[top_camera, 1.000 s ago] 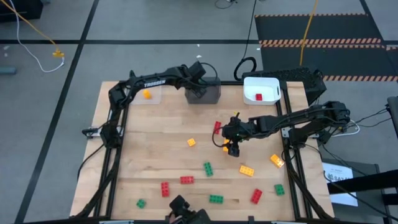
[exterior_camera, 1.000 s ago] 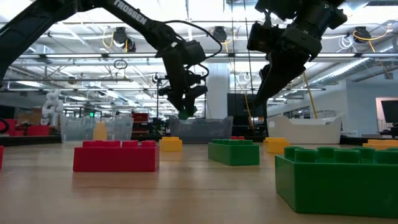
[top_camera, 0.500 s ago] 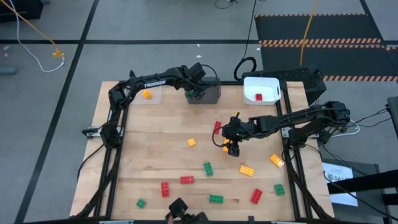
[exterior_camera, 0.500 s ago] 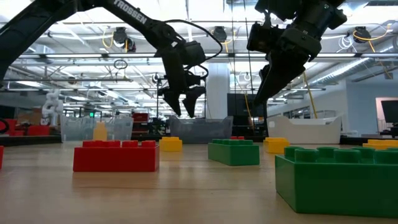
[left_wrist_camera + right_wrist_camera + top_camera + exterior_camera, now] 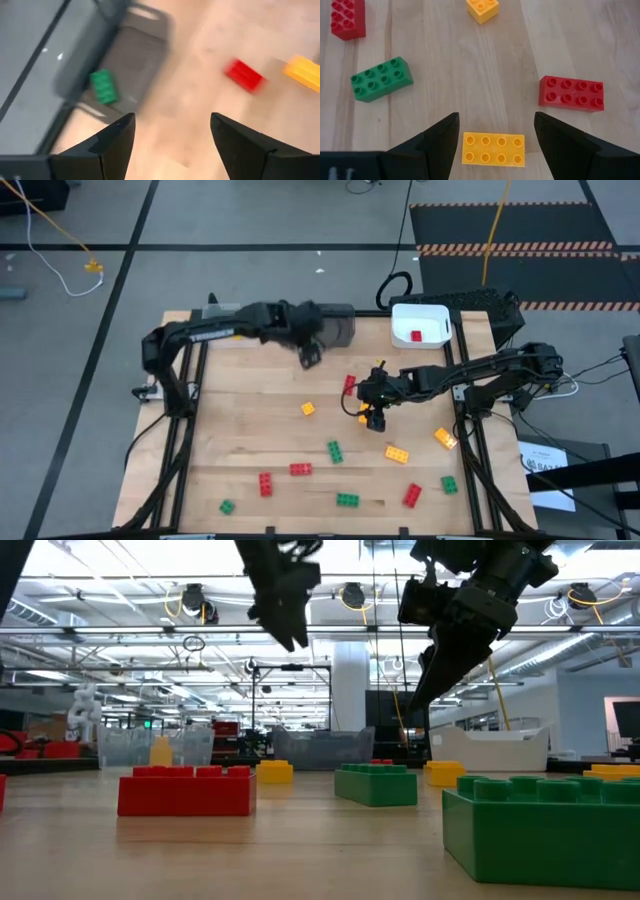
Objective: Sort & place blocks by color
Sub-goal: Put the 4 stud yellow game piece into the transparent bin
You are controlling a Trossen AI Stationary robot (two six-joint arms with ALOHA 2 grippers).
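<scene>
Right, pale planked wood makes up the bench [image 5: 240, 430], and small studded plastic blocks [image 5: 347, 500] lie scattered across it: by my count four green, four red and four yellow or orange out in the open. One green block [image 5: 104, 86] lies inside the dark grey bin [image 5: 338, 326], one red sits in the glossy white bin [image 5: 420, 323]. Left hand [image 5: 309, 356] hangs just in front of the grey bin, fingers spread, nothing between them. Right hand [image 5: 492, 132] hovers mid-bench, fingers parted and empty, directly above a yellow eight-stud brick [image 5: 493, 149].
</scene>
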